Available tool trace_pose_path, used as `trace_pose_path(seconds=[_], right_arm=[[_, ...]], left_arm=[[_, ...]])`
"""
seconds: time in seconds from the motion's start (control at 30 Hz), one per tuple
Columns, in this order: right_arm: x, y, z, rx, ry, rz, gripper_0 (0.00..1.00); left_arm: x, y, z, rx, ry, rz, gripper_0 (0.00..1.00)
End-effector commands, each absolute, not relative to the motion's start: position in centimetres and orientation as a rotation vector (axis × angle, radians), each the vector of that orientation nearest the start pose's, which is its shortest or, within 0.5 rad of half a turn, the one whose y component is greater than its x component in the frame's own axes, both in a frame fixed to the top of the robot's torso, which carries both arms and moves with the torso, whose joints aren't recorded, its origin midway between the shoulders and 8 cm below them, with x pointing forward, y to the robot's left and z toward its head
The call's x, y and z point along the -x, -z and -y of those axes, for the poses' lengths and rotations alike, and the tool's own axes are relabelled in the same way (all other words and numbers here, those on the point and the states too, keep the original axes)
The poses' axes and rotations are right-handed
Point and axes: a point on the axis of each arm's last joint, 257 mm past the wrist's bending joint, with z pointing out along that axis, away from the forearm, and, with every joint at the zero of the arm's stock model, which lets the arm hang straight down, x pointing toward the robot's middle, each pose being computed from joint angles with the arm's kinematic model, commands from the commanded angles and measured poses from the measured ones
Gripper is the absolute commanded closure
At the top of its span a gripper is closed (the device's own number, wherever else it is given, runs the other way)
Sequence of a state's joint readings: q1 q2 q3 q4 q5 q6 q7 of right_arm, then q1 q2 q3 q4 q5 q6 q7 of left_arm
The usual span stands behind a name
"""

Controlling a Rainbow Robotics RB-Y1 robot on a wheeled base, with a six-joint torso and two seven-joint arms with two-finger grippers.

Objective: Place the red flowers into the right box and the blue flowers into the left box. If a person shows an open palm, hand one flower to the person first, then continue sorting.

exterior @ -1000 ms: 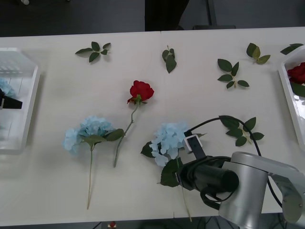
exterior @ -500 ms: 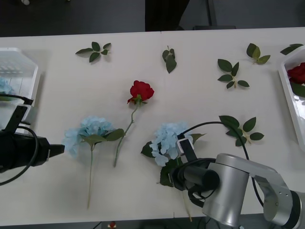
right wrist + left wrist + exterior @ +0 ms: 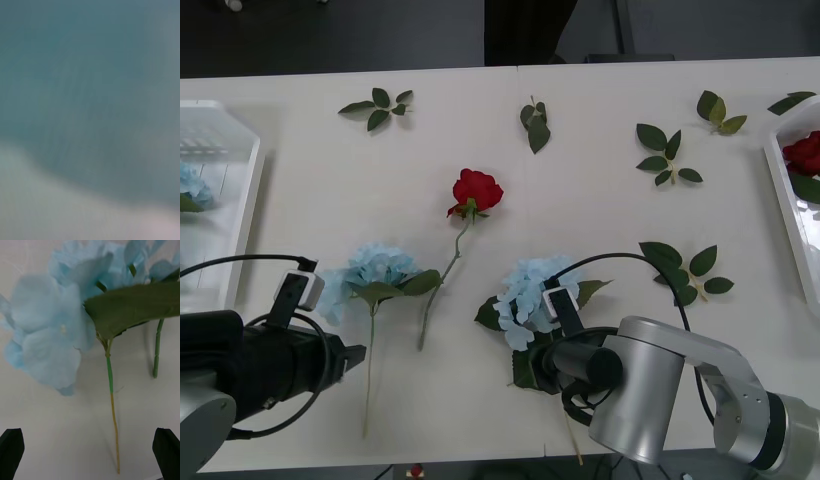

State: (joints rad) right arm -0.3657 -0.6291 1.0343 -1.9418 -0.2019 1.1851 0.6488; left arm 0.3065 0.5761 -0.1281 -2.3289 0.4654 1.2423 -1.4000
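The left gripper point(image 3: 90, 450) is low over the table, fingers wide apart, holding nothing, the blue hydrangea point(image 3: 370, 272) stem between them. The right gripper's grip can't be seen.

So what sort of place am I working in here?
Probably a lab or test workspace: a plain white table holds artificial flowers and loose leaf sprigs, with white sorting trays at either end.

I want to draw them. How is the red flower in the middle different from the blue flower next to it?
The red flower has a small, tight bloom; the blue flower is wide and fluffy. The red one's stem curves, while the blue one's runs straight. The left gripper sits beside the blue one's stem, away from the red one. Both lie flat on the table.
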Motion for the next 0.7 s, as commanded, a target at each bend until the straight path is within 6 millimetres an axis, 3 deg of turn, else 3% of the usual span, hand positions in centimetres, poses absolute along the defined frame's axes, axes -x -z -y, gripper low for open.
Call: trace_pose_path(seconds=[0.03,0.13,0.43,0.7], right_arm=[[-35.9,37.9,6.5,0.372,-0.180,-2.562,0.89],[-35.9,37.8,6.4,0.367,-0.183,-2.563,1.00],[-37.1,37.1,7.5,0.318,-0.195,-2.568,1.00],[-41.3,32.3,9.1,0.266,-0.318,-2.552,1.00]], left_arm=[[-34.5,32.5,-22.3,-0.333,0.123,-2.512,0.00],[-35.1,33.9,-21.0,-0.360,0.118,-2.528,0.00],[-38.5,35.4,-19.2,-0.346,0.106,-2.523,0.00],[-39.9,37.5,-18.8,-0.322,0.124,-2.525,0.00]])
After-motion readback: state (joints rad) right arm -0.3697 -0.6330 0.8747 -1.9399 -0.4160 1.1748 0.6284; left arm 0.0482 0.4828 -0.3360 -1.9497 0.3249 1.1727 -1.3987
